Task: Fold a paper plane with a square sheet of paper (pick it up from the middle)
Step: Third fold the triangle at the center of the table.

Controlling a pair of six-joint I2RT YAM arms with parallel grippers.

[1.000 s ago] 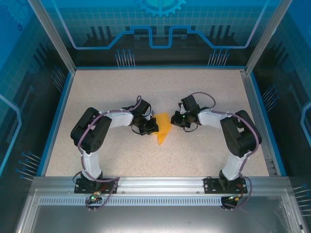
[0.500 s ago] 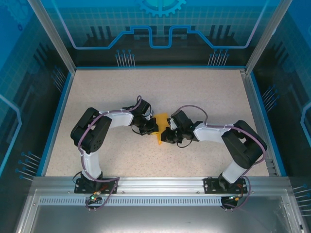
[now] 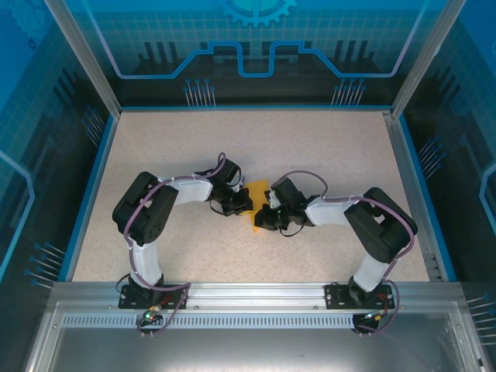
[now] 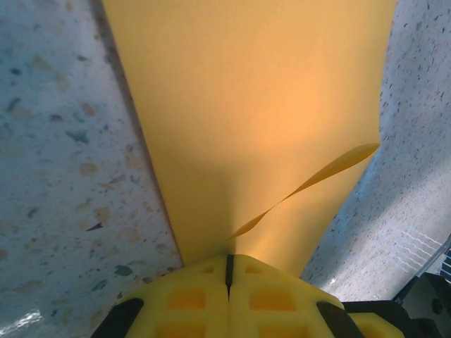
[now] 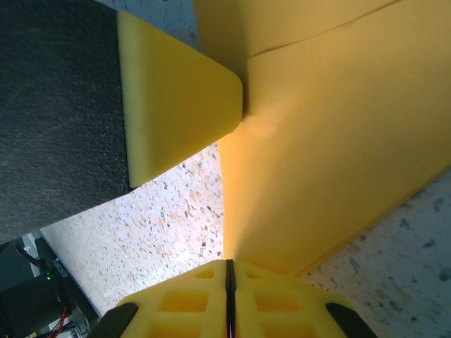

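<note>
Pinching the folded paper (image 3: 260,191) at its left edge with the left claw (image 3: 246,204), pads pressed together on it. Extending rightward from the left claw, point toward the arm bases. Pressed also just right of the left claw by the right claw (image 3: 263,216), over the speckled worktop (image 3: 310,147).

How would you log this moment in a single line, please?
Stage: mid-fold | left pincer: shut on folded orange-yellow paper sheet | right pincer: shut, pressing on same sheet | pincers close together over speckled table
</note>
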